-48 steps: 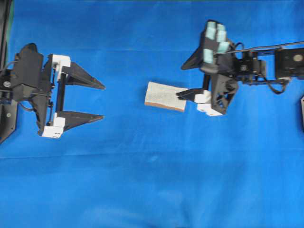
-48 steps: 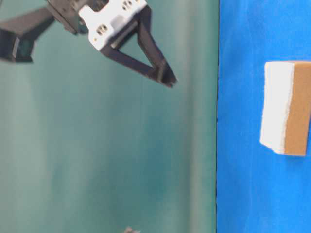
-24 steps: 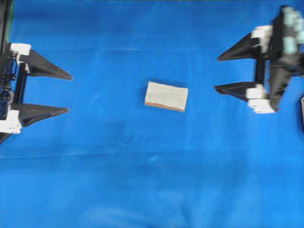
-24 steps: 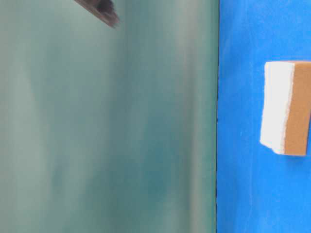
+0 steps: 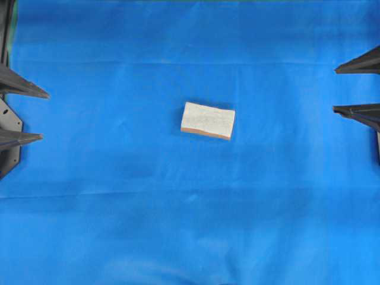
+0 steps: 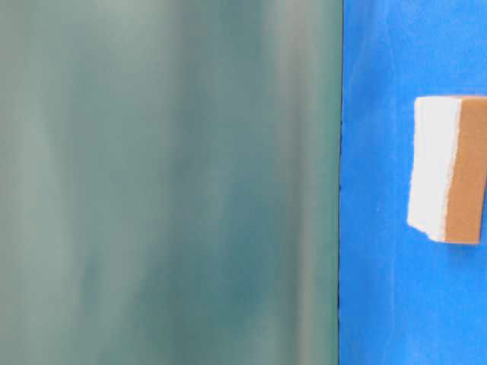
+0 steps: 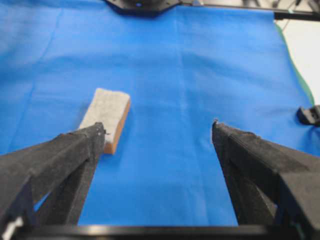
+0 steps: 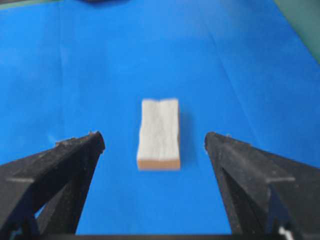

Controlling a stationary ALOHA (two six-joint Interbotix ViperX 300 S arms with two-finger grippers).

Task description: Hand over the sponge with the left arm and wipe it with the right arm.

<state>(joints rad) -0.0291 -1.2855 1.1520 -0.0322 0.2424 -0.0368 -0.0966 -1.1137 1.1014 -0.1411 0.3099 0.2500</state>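
Note:
The sponge (image 5: pixel 208 120) lies flat on the blue cloth at mid-table, pale grey top up, orange-brown layer underneath; it also shows as the sponge (image 6: pixel 449 169) in the table-level view, the sponge (image 7: pixel 106 117) in the left wrist view and the sponge (image 8: pixel 159 133) in the right wrist view. My left gripper (image 5: pixel 41 114) is pulled back to the left edge, open, only its fingertips showing. At the right edge my right gripper (image 5: pixel 336 89) is open too. In the wrist views the left gripper (image 7: pixel 157 129) and the right gripper (image 8: pixel 154 139) hold nothing.
Blue cloth (image 5: pixel 190 214) covers the whole table. A black arm base (image 5: pixel 8 155) sits at the left edge. A dark arm base (image 7: pixel 142 5) stands at the far side of the left wrist view, and a small black fitting (image 7: pixel 310 115) lies off the cloth's right edge.
Both arms have drawn back from the middle to the table's edges. The right gripper, whose finger was at the sponge's right end a second ago, has left it. The sponge has not moved.

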